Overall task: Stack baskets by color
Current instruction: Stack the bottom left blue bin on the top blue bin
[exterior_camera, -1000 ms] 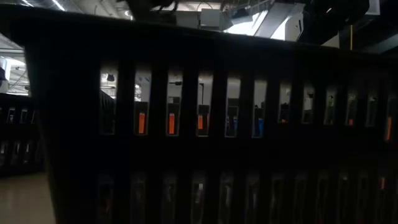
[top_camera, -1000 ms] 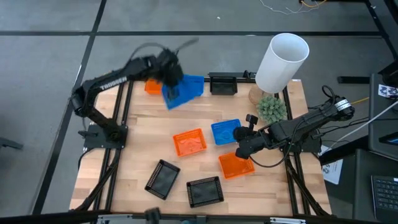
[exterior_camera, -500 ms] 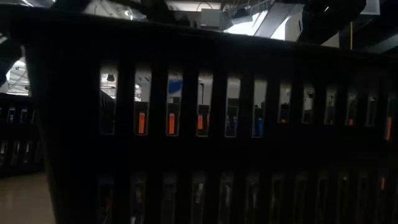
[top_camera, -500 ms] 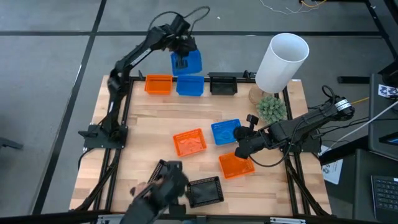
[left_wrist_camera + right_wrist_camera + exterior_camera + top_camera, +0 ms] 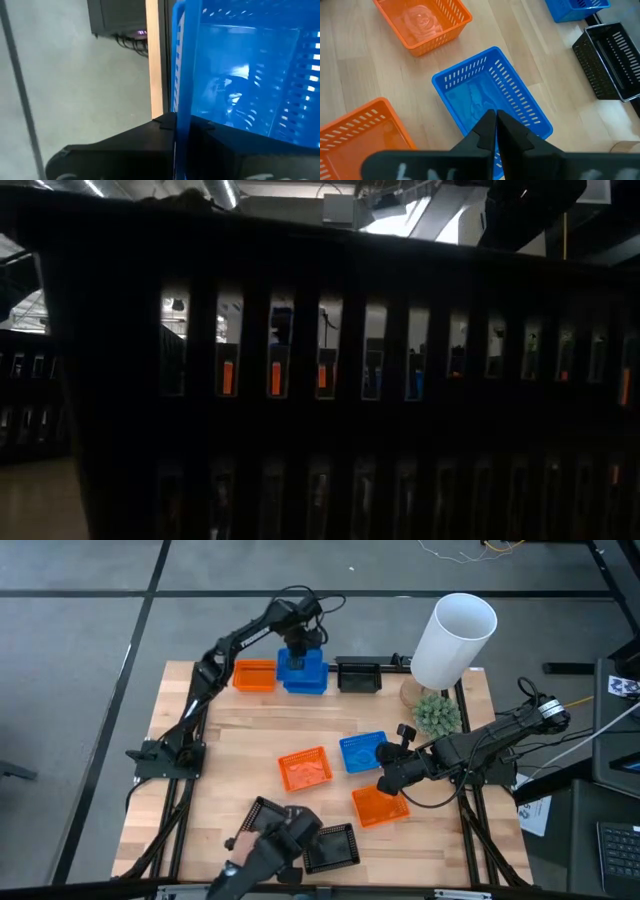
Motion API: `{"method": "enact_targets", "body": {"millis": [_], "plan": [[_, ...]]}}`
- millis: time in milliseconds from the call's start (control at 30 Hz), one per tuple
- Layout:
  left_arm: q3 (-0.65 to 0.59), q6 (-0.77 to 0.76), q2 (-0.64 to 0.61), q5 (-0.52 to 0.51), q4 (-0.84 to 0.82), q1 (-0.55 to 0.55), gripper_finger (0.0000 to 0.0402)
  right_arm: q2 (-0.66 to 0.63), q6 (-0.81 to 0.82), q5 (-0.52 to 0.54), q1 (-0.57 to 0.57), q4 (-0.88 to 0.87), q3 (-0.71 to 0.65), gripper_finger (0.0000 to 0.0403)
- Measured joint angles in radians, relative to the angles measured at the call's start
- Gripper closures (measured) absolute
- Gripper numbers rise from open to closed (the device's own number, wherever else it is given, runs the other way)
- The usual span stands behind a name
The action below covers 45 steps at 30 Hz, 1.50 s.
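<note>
My left gripper (image 5: 300, 643) is at the table's far edge, shut on a blue basket (image 5: 300, 662). That basket hangs over a second blue basket (image 5: 306, 682); whether it rests in it I cannot tell. An orange basket (image 5: 254, 675) and a black basket (image 5: 358, 675) stand on either side. Mid-table lie an orange basket (image 5: 305, 769), a blue basket (image 5: 490, 90) and another orange basket (image 5: 380, 806). My right gripper (image 5: 496, 120) hovers shut over that blue basket's right end. Two black baskets (image 5: 330, 846) sit near the front edge. My left gripper pinches one side wall (image 5: 179, 100) of the blue basket at its rim, one finger inside and one outside. The fingers come steeply from above. The basket hangs about level, open side up, over the other blue basket. My right gripper does not touch the blue basket.
A tall white cylinder (image 5: 455, 638) and a small green plant (image 5: 437, 714) stand at the far right. A person's hand with a dark sleeve (image 5: 262, 858) reaches in from the near edge by the black baskets. A black basket's slotted wall (image 5: 320, 380) fills the low view.
My left gripper has carried the blue basket toward the far edge and rolled. It has then come down over the second blue basket, and the held basket has gone from tilted to about level. A person's hand has come in at the near edge.
</note>
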Motion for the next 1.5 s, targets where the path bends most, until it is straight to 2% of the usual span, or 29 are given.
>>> {"method": "enact_targets", "body": {"millis": [367, 567, 833, 1233, 1500], "plan": [[0.0, 0.014, 0.003, -0.045, 0.012, -0.046, 0.0401, 0.0, 0.0, 0.0, 0.0, 0.0, 0.0, 0.0386], [0.0, 0.037, 0.003, -0.122, 0.017, -0.067, 0.0401, 0.0, 0.0, 0.0, 0.0, 0.0, 0.0, 0.0386], [0.0, 0.031, 0.003, -0.129, 0.011, -0.076, 0.0401, 0.0, 0.0, -0.001, 0.0, -0.002, 0.0, 0.0386], [-0.001, -0.021, 0.003, -0.132, 0.015, -0.071, 0.0317, 0.0, 0.004, -0.029, 0.0, -0.003, 0.0, 0.0386], [-0.001, -0.021, 0.003, -0.187, 0.012, -0.073, 0.0308, 0.0, 0.003, -0.029, 0.0, -0.003, 0.0, 0.0386]]}}
